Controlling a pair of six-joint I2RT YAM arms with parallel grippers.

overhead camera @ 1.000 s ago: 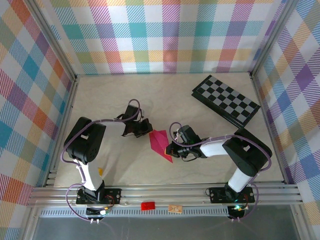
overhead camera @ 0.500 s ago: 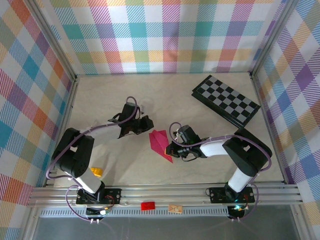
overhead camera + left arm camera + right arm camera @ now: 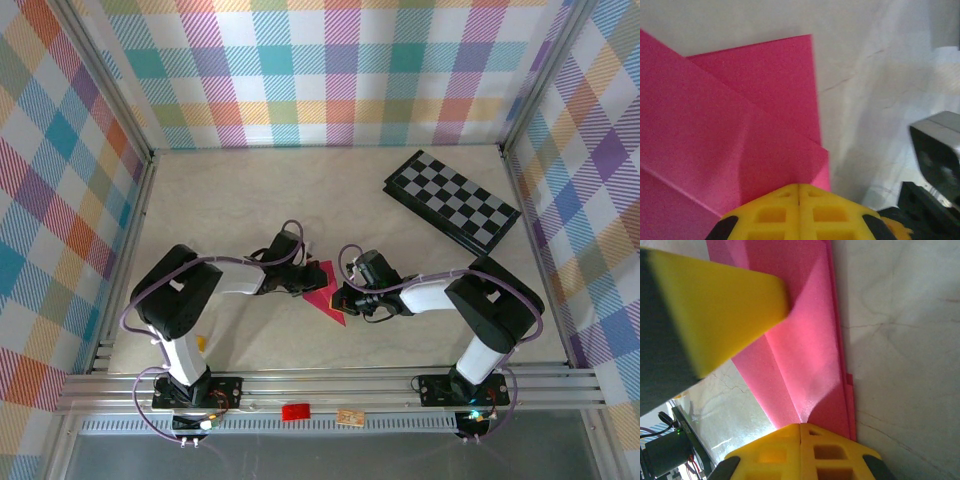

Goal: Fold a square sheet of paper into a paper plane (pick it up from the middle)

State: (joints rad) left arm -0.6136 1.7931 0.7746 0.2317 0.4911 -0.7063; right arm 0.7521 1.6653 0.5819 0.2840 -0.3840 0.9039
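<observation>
The magenta-pink paper plane (image 3: 322,285), partly folded with a pointed tip toward the near edge, lies flat mid-table between both arms. My left gripper (image 3: 305,281) is shut, and its yellow tips (image 3: 799,186) rest on top of the folded layers (image 3: 740,125) at the paper's left side. My right gripper (image 3: 343,297) is shut at the paper's right edge. In the right wrist view a raised pink flap (image 3: 805,340) narrows into that gripper's closed tips (image 3: 800,425). One yellow finger (image 3: 715,305) of the left gripper shows there too, at the upper left.
A black-and-grey checkerboard (image 3: 455,200) lies at the back right. A small red tag (image 3: 295,411) sits on the front rail. Checked walls enclose the table on three sides. The two grippers are close together over the paper.
The left arm swung in from the back left and its shut gripper came onto the paper's left side. The right gripper and the paper stayed in place.
</observation>
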